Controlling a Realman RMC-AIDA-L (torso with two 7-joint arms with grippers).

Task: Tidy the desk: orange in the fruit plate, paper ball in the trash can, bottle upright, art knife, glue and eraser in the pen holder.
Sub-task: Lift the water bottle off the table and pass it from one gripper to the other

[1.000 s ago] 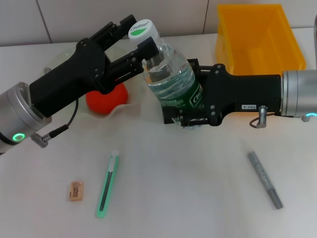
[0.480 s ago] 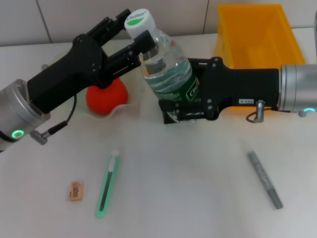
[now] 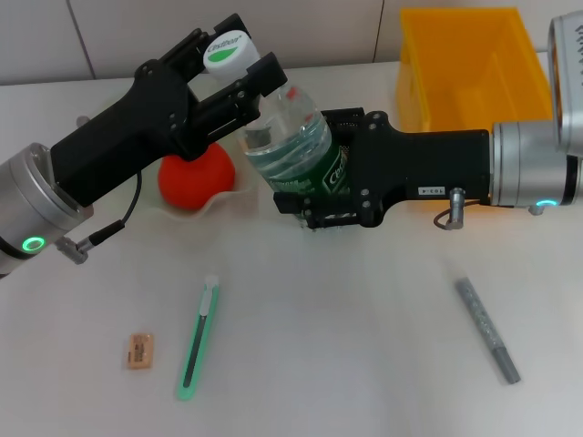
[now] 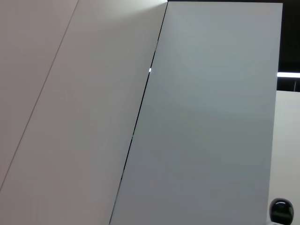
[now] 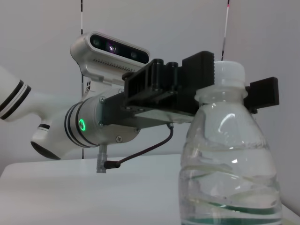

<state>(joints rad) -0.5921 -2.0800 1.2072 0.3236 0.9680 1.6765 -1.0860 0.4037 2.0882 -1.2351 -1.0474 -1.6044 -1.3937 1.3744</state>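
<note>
Bottle: your clear plastic water bottle with green label and white cap (image 3: 290, 146) is held tilted in the air by the right gripper, above the white desk (image 3: 346, 346).
Left gripper (image 3: 239, 71): its black fingers are open around the bottle's neck just under the cap.
Right gripper (image 3: 314, 187): it clamps the bottle's labelled body from the side.
Orange: you see the round orange fruit (image 3: 196, 177) in the shallow white fruit plate (image 3: 219, 205), just beside the bottle.
Loose items: green art knife (image 3: 198, 339), small tan eraser (image 3: 139, 350) and grey glue stick (image 3: 487, 330) lie flat on the desk.
</note>
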